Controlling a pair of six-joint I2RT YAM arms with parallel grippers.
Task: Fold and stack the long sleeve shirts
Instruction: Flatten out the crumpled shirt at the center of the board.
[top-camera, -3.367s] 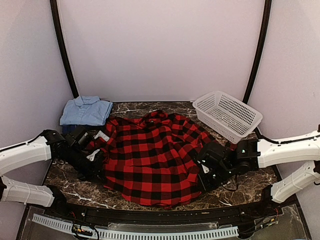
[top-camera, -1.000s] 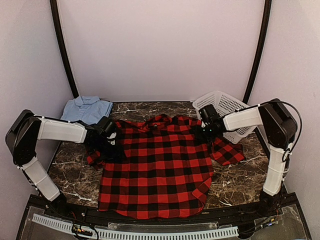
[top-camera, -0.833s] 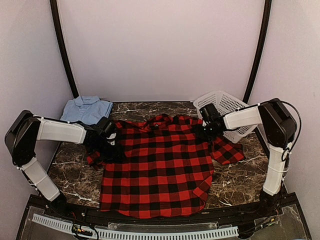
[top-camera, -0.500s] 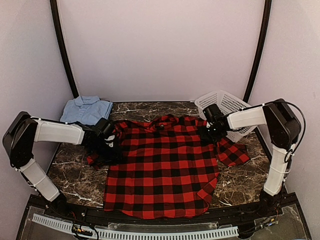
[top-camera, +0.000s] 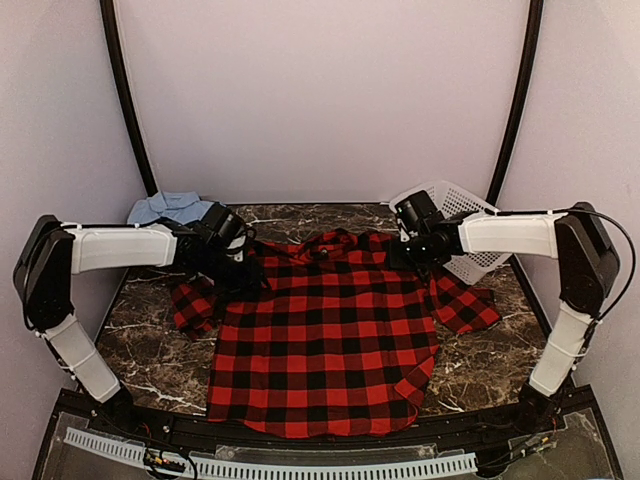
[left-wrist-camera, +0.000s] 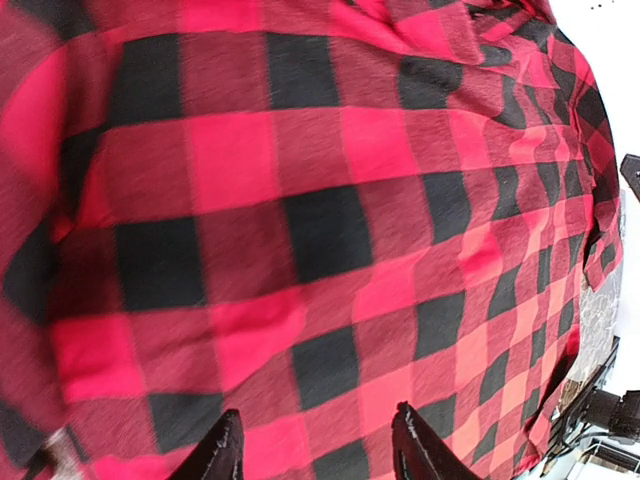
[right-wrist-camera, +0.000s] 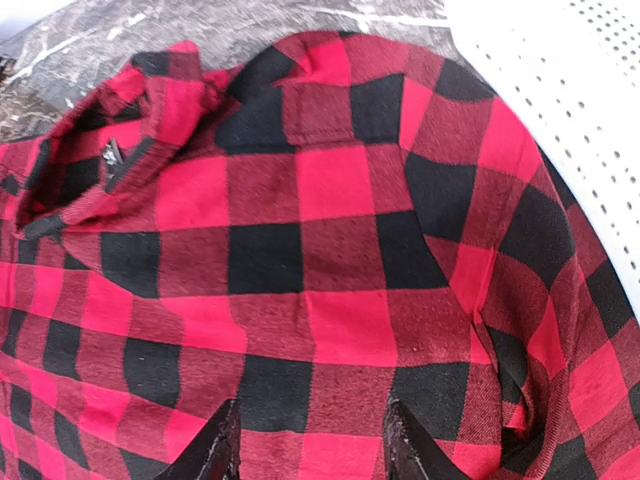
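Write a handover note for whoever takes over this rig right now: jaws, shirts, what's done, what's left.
Left gripper: jaws open, empty, over the red checked shirt at the shoulder on its own side.
Right gripper: jaws open, empty, over the other shoulder, next to the basket.
Shirts: the red one is spread flat on the table, collar at the far side, both sleeves crumpled out to the sides. A light blue shirt lies in the far left corner, partly hidden by the left arm.
Done: red shirt laid out.
Left: fold the sleeves in, fold the body, then stack it with the blue one.
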